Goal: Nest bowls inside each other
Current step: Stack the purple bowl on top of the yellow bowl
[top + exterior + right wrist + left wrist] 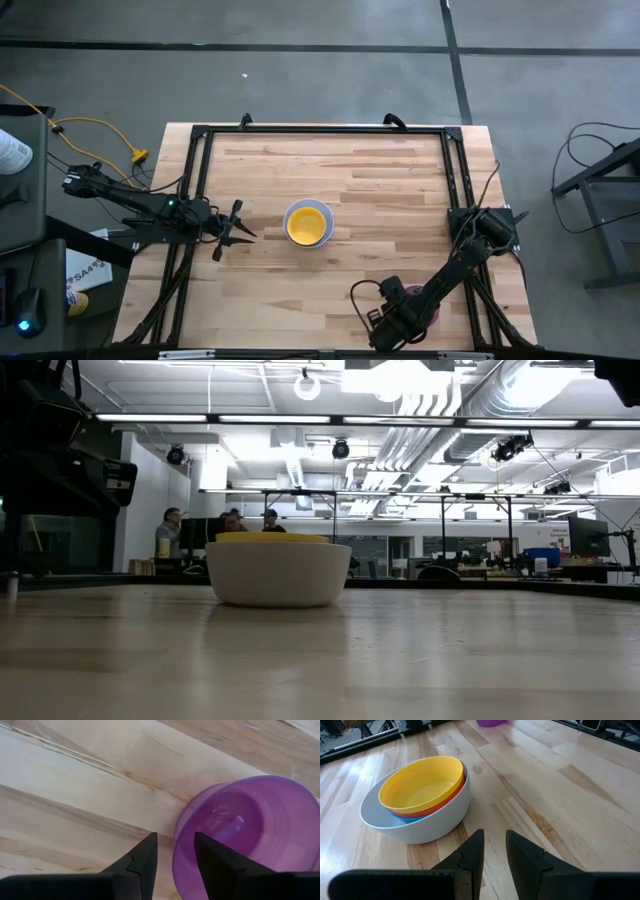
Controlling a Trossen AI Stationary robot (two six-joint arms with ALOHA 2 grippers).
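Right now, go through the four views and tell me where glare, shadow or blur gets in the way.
High view: even light, the stack of bowls crisp, the purple bowl mostly hidden under the right arm. Low view: bright ceiling lights behind, so the white bowl looks dim, near tabletop blurred. Left wrist view: sharp, soft sheen on the wood. Right wrist view: very close, the purple bowl soft, right gripper silhouetted.

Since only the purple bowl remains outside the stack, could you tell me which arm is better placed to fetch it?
The right. Its open gripper is at the purple bowl, one finger either side of the rim. The left gripper waits beside the nested stack.
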